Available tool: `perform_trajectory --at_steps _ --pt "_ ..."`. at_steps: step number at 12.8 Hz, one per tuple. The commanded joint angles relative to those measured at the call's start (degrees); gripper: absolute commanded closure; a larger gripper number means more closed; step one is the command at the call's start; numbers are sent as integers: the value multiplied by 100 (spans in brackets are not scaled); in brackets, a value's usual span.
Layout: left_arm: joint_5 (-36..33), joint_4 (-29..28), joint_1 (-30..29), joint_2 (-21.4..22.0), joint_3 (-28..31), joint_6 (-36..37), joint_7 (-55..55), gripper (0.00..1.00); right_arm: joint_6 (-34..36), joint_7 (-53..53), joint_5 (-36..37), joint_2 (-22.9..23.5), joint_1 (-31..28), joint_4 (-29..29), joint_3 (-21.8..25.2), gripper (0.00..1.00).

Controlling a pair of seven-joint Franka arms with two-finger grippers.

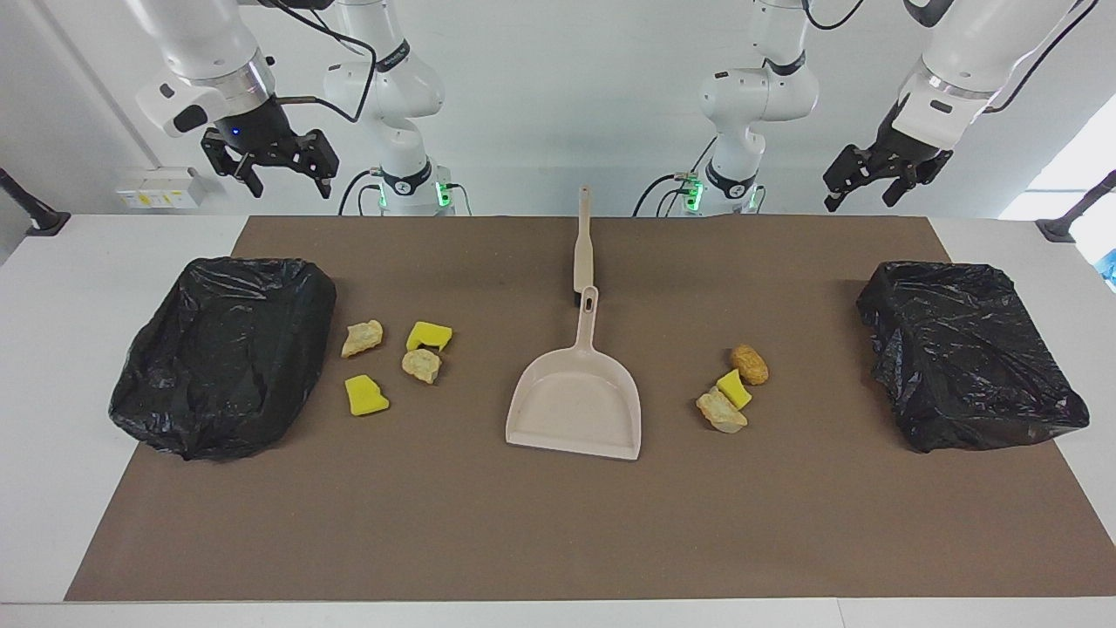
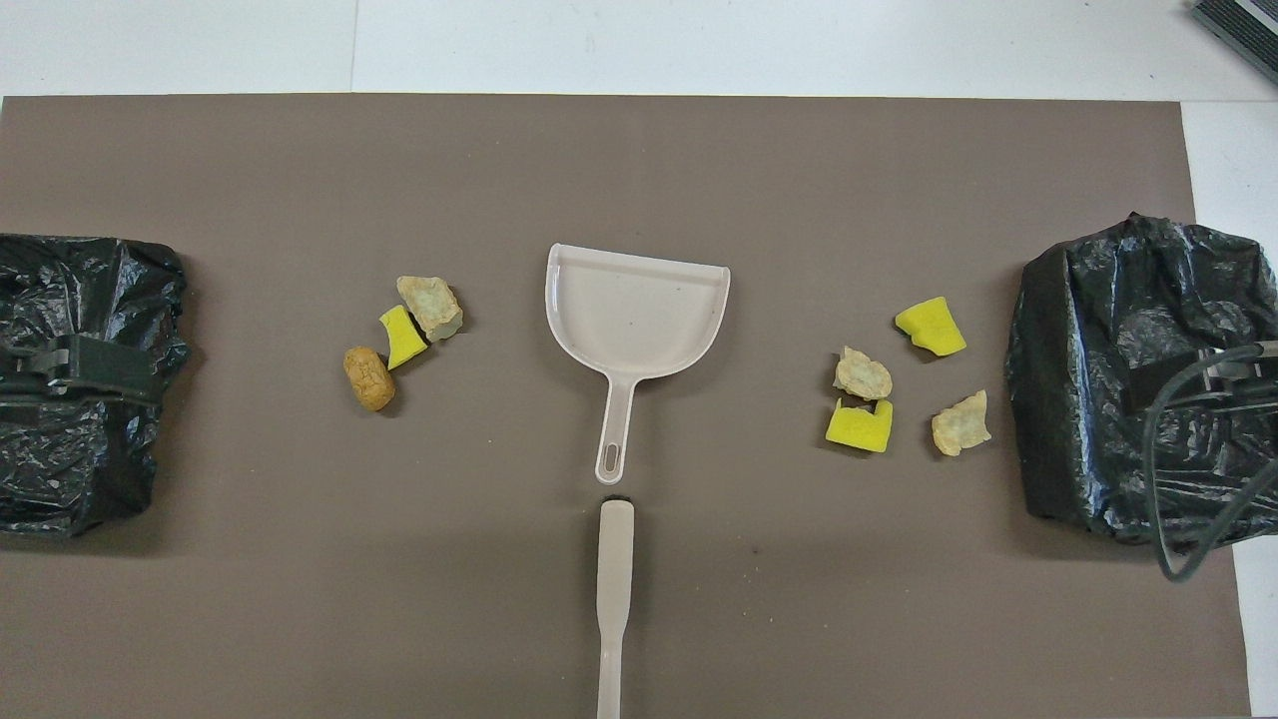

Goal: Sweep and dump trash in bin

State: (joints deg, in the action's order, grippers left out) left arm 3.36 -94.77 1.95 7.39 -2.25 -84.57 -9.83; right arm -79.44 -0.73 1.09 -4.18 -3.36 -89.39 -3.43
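Clock read from overhead, dial centred on the beige dustpan (image 2: 639,315), twelve pointing away from the robots. At six, just past the pan's handle tip, a beige long-handled tool (image 2: 614,599) in line with it. Trash in two clusters on the brown mat (image 2: 639,150): four scraps (image 2: 864,374) at three o'clock, two yellow and two tan; three scraps (image 2: 402,337) at nine o'clock, one yellow, one tan, one brown, touching or nearly so. Further out at three, a black-bagged bin (image 2: 1098,379); further out at nine, a second black-bagged bin (image 2: 80,300). Right gripper (image 1: 290,187) raised over the three o'clock bin, fingers spread wide, holding nothing. Left gripper (image 1: 861,201) raised over the nine o'clock bin, likewise wide and unloaded.
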Motion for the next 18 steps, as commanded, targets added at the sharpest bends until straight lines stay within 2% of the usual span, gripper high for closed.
perform_trajectory --at_steps 1,13,18 --pt "-99 -103 -11 122 -3 63 17 0 -80 -155 -100 -92 -33 -52 -35 0" --pt "-19 -200 86 175 -12 -122 -36 0 -81 -77 -100 -92 -50 -53 -26 0" --pt "-11 -752 252 430 -117 -341 -45 0 -81 -85 -109 -92 -33 -52 -35 0"
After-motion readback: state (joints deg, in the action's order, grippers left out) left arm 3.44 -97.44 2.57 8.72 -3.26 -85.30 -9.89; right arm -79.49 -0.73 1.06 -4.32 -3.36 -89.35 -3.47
